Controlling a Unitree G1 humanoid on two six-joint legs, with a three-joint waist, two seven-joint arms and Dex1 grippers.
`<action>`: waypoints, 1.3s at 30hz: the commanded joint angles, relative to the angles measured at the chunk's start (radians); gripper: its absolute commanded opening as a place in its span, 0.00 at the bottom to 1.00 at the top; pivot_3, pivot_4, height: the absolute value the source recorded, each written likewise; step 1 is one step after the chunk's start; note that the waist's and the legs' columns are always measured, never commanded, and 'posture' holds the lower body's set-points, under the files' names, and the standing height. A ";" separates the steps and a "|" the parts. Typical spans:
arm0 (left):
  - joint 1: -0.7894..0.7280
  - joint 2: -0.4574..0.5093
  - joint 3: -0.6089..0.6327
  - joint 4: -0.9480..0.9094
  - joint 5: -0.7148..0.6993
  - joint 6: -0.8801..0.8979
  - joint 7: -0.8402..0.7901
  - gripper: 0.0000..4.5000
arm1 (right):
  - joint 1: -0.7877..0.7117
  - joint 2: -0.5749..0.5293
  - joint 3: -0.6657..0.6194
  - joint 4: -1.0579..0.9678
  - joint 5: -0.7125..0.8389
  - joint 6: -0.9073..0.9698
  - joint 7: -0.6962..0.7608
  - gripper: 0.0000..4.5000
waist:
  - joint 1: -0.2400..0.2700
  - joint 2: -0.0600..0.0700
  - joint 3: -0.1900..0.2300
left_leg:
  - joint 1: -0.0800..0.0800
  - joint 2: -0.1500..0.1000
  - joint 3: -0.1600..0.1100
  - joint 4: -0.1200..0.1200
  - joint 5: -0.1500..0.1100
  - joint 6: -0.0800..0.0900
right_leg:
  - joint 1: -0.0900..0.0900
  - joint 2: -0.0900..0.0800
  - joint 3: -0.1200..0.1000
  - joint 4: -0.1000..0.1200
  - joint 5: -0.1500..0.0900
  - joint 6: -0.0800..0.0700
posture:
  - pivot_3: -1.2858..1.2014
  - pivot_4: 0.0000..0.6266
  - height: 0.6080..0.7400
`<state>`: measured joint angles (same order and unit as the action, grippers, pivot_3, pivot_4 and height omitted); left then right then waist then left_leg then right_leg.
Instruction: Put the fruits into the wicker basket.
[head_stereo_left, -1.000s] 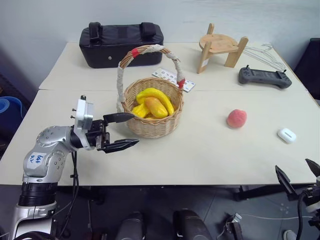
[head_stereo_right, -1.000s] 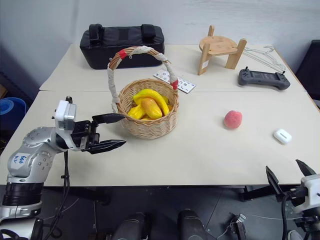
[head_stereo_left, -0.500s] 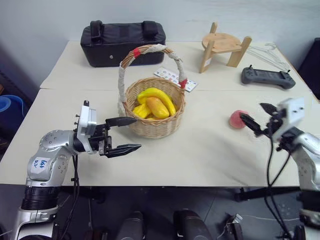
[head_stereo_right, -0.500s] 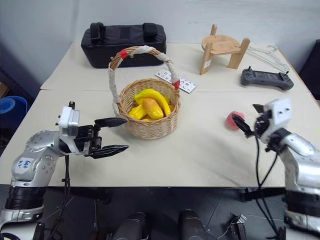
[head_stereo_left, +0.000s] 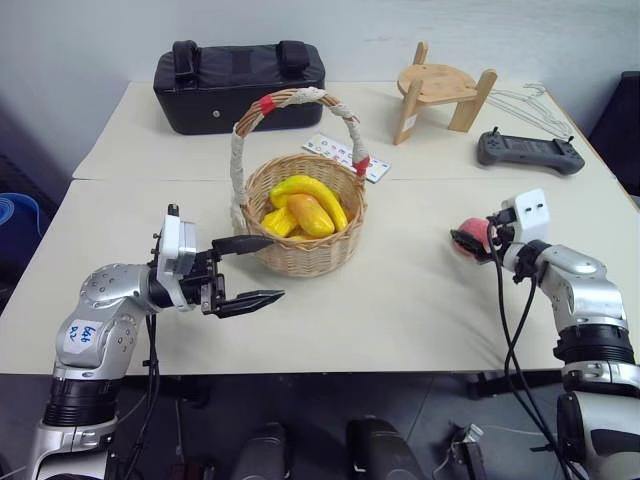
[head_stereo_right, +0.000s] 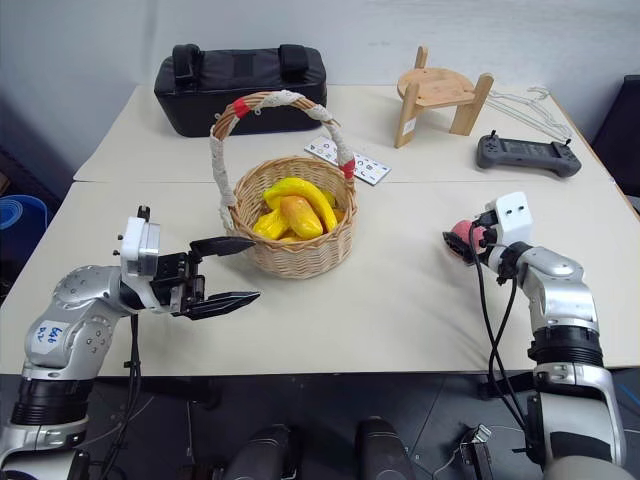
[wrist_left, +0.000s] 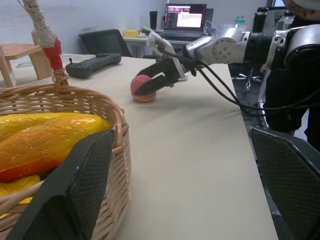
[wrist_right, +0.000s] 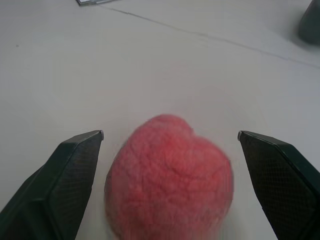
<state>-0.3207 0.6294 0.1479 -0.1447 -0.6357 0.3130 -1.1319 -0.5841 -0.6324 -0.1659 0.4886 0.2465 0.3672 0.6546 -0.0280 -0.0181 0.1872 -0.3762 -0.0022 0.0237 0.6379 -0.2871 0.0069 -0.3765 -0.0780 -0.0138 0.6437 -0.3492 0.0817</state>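
I see my right pincer (head_stereo_left: 468, 240) gaping wide around the peach (wrist_right: 167, 177) on the tabletop (head_stereo_left: 400, 300), not gripping it, while my left pincer (head_stereo_left: 257, 270) hangs open, empty, beside the wicker basket (head_stereo_left: 305, 255).

Beige table (head_stereo_left: 420, 300), pale wall (head_stereo_left: 360, 25), office chair (wrist_left: 102, 42) behind

Head stereo pair: high, looking down over table (head_stereo_left: 400, 300). Wrist cameras: low, close; both show peach (wrist_right: 167, 175).
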 joint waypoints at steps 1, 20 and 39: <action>-0.003 0.014 0.030 -0.029 -0.021 0.002 0.007 1.00 | 0.022 -0.011 -0.040 -0.088 0.038 0.015 0.018 0.79 | 0.000 0.000 0.000 | 0.000 0.000 0.000 0.000 0.000 0.000 | 0.000 0.000 0.000 0.000 0.000 0.000 | 0.52 0.24 1.00; 0.086 0.029 0.157 -0.053 -0.045 0.012 0.080 1.00 | -0.205 0.341 0.225 -0.756 0.303 0.383 -0.116 0.54 | -0.001 0.001 0.001 | 0.000 0.001 -0.001 -0.002 -0.001 -0.001 | -0.002 -0.001 -0.002 0.000 0.000 -0.001 | 0.52 0.24 1.00; 0.183 0.014 0.240 -0.236 -0.139 0.080 0.240 1.00 | -0.142 0.317 0.262 -0.607 0.263 0.169 0.191 0.99 | -0.001 0.000 0.000 | -0.016 0.000 -0.002 -0.002 0.001 -0.004 | -0.016 -0.002 -0.005 0.004 0.000 0.000 | 0.52 0.24 1.00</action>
<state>-0.1292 0.6307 0.3727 -0.3375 -0.7471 0.3907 -0.8999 -0.7396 -0.2936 0.1417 -0.0612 0.4771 0.5653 0.8019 -0.0286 -0.0180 0.1873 -0.3918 -0.0023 0.0217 0.6363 -0.2863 0.0033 -0.3921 -0.0800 -0.0187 0.6468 -0.3489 0.0820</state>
